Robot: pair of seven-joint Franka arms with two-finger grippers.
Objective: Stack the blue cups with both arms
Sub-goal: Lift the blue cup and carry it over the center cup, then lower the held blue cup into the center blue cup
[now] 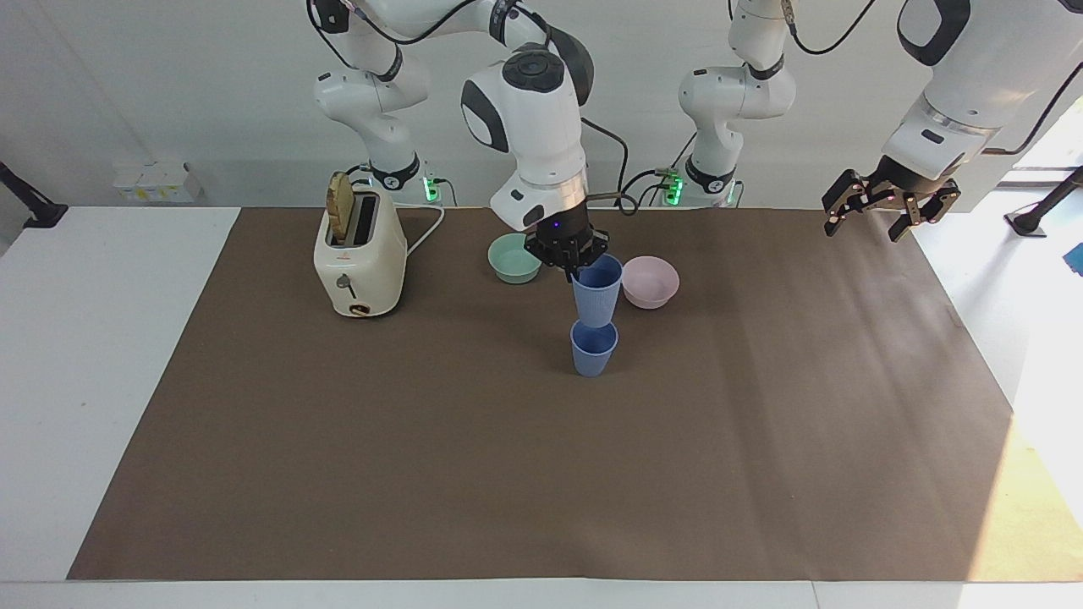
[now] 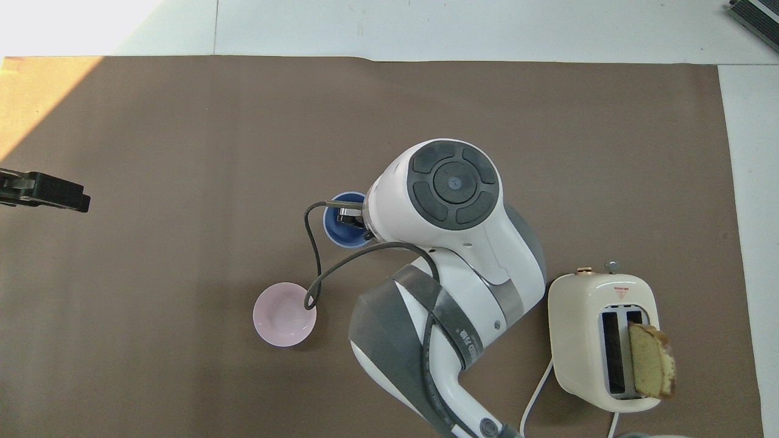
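One blue cup [image 1: 594,350] stands upright on the brown mat near the table's middle. My right gripper [image 1: 578,268] is shut on the rim of the second blue cup [image 1: 597,293] and holds it upright directly over the standing cup, its base at the lower cup's mouth. In the overhead view the held cup [image 2: 342,230] covers the standing one, and the right gripper [image 2: 350,219] shows at its rim. My left gripper [image 1: 880,216] is open and empty, raised over the mat's edge at the left arm's end; it also shows in the overhead view [image 2: 48,191].
A pale pink bowl [image 1: 650,281] and a mint-green bowl [image 1: 514,257] sit nearer to the robots than the cups. A cream toaster [image 1: 359,258] with a bread slice stands toward the right arm's end. The brown mat [image 1: 423,465] covers the table.
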